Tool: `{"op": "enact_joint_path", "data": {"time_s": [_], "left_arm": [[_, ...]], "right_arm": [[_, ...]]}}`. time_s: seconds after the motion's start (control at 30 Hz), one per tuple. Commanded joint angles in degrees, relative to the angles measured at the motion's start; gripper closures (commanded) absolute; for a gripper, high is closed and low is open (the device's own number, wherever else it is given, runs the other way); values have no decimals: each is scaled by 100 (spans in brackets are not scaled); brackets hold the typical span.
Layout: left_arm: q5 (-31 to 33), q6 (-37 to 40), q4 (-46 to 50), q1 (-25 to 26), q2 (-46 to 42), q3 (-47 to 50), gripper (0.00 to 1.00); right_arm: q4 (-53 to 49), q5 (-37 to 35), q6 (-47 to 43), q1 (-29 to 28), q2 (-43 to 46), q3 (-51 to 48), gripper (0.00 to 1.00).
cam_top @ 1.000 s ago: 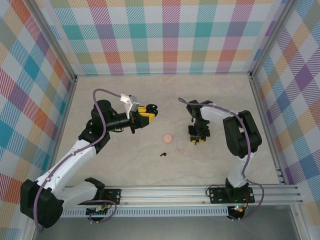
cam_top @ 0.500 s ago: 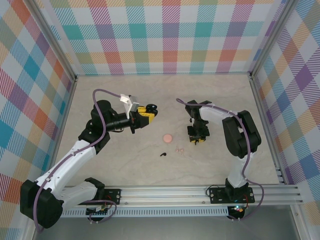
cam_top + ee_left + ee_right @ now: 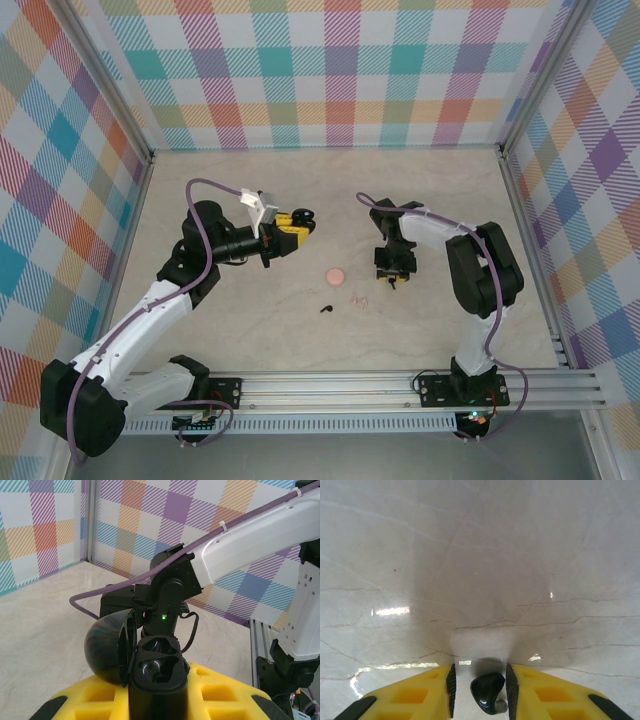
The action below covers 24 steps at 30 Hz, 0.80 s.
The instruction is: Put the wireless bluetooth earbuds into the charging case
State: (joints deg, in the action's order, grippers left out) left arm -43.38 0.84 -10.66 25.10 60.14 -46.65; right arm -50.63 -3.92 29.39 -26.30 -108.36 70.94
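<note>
My left fingers (image 3: 85,702) clench the case (image 3: 156,672), my right fingers (image 3: 405,700) stand loose around the bud (image 3: 487,692) at bottom centre, so a nudge may roll it away.

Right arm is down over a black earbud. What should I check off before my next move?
1. Black earbud sits between the right gripper's fingers: ok.
2. Grip on that earbud: not ok. The jaws stand apart and there is a gap beside one pad.
3. Left gripper shut on the black case: ok.
4. Lid swung open: ok.
5. Sockets in the black case free: ok.
6. Second black earbud, pink earbuds and pink case lie apart from the right gripper: ok.
</note>
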Motion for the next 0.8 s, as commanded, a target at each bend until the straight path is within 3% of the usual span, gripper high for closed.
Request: {"op": "enact_joint_path", "data": {"time_s": [0.0, 0.77], "left_arm": [[-22, 6, -182, 38, -122, 28, 83], [-22, 4, -183, 37, -120, 27, 83]], "right_arm": [[-18, -127, 382, -41, 169, -93, 65], [-221, 35, -716, -41, -54, 55, 65]]}}
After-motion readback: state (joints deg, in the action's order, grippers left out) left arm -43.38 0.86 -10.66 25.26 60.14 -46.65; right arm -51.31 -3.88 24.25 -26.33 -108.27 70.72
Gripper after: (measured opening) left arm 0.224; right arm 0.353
